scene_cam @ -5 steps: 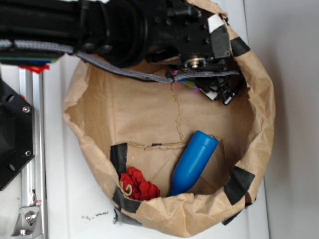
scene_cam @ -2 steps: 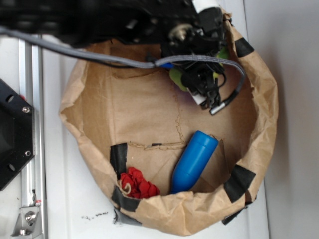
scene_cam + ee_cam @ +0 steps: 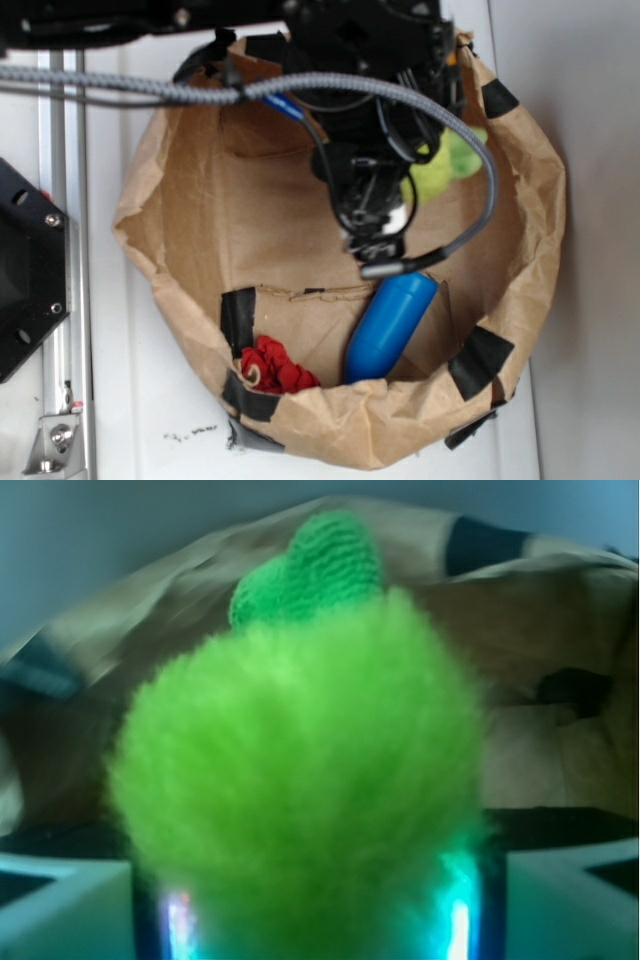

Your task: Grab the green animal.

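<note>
The green animal (image 3: 300,780), a fuzzy yellow-green plush with a knitted green nub on top, fills the wrist view and sits between my two fingers. In the exterior view a part of the green animal (image 3: 447,165) shows to the right of the black arm, inside the brown paper bag (image 3: 535,210) near its far right wall. My gripper (image 3: 315,915) is shut on the toy, with a finger on each side of it. From outside, the gripper (image 3: 415,188) is mostly hidden by the arm and its cable.
A blue cylinder (image 3: 390,325) leans on the bag's floor close below the arm. A red knotted fabric lump (image 3: 275,368) lies at the front left of the bag. A black mount (image 3: 25,270) and a metal rail (image 3: 65,300) stand left of the bag.
The arm has come from the bag's far rim toward the middle and nearer the blue cylinder. The green toy has moved along with the gripper.
</note>
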`<state>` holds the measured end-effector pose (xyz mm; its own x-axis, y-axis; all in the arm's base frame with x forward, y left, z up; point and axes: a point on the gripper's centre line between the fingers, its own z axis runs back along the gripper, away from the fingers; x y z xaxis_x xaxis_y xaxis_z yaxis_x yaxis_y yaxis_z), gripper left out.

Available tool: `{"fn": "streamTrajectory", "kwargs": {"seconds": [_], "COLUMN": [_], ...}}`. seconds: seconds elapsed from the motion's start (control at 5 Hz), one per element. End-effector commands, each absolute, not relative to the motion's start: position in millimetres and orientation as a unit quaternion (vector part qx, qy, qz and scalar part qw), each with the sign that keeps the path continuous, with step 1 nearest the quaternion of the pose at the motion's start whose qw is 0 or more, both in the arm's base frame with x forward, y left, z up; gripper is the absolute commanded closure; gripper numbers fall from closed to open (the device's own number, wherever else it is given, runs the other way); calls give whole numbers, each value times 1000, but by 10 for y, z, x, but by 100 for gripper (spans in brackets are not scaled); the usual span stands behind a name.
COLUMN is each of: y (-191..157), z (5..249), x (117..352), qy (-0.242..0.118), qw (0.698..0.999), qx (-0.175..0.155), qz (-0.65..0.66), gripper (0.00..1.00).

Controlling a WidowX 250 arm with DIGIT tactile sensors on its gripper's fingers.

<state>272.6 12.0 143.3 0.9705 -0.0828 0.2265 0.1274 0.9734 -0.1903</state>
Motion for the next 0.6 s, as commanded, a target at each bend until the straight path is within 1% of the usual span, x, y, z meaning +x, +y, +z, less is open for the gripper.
{"fn": "streamTrajectory", "kwargs": {"seconds": [0.0, 0.2, 0.4], "y": [-104, -162, -140], "z": [1582, 1567, 1588], "x": [2602, 2526, 2537], "qy": [-80, -72, -74], "qw": [972, 973, 975], "qx": [-74, -74, -81], "qz": [-208, -206, -195], "gripper": [100, 100, 100]}}
